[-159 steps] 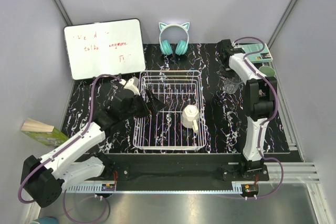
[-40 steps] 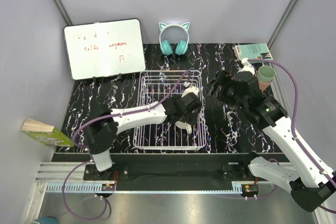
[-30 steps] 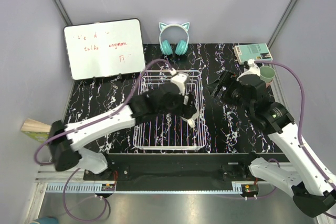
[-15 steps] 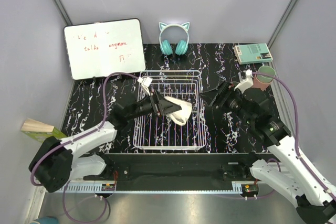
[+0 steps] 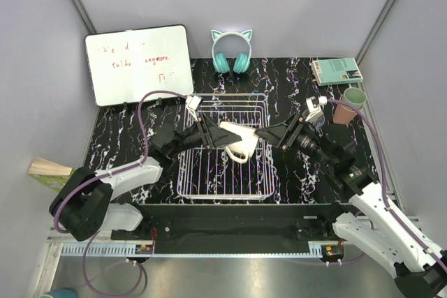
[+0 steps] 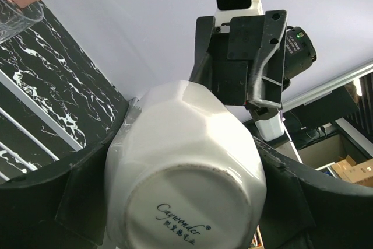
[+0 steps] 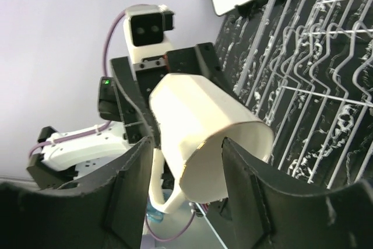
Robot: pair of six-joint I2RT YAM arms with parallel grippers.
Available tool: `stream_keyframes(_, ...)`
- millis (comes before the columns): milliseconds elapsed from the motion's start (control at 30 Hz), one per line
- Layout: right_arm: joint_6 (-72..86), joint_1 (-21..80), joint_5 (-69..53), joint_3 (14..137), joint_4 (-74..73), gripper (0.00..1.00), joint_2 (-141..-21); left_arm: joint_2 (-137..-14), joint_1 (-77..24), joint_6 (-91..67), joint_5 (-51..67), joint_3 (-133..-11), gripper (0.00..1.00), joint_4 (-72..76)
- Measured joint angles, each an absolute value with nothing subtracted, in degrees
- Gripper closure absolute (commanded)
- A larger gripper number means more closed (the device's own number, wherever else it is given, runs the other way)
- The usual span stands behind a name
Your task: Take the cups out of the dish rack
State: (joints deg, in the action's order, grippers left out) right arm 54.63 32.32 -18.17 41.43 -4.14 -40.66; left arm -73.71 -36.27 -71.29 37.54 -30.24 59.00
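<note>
**Mug mid-air betw. both arms**

L gripper (image 5: 213, 136): fingers clamped on base end of the cream-white mug (image 5: 239, 142). Mug lies on its side above the dish rack (image 5: 209, 176), clear of the wires, mouth twd R arm, handle on near side. R gripper (image 5: 274, 134): fingers about half open, one each side of mug's rim; contact w/ rim can't tell. Salmon-pink cup (image 5: 343, 112) w/ sage-green cup (image 5: 355, 95) set in it sits on table (image 5: 112, 137) at far R. Clear glass (image 6: 14, 18) just beside them.
</note>
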Motion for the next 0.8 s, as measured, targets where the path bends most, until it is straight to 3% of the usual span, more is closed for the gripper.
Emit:
stream_keyframes(467, 57.6, 35.0, -21.8, 40.5, 4.2, 0.45, -48.5, -78.1, -36.5, -73.1, 37.5, -30.3, 1.00, 63.5)
stream_keyframes(700, 59.1, 36.3, -21.5, 40.6, 6.6, 0.65, -50.7, -80.4, -37.7, -73.5, 36.4, -31.0, 1.00, 65.8)
stream_keyframes(800, 59.9, 36.7, -21.1, 40.6, 7.9, 0.62, -50.8, -80.8, -37.8, -74.0, 36.2, -31.0, 1.00, 67.5)
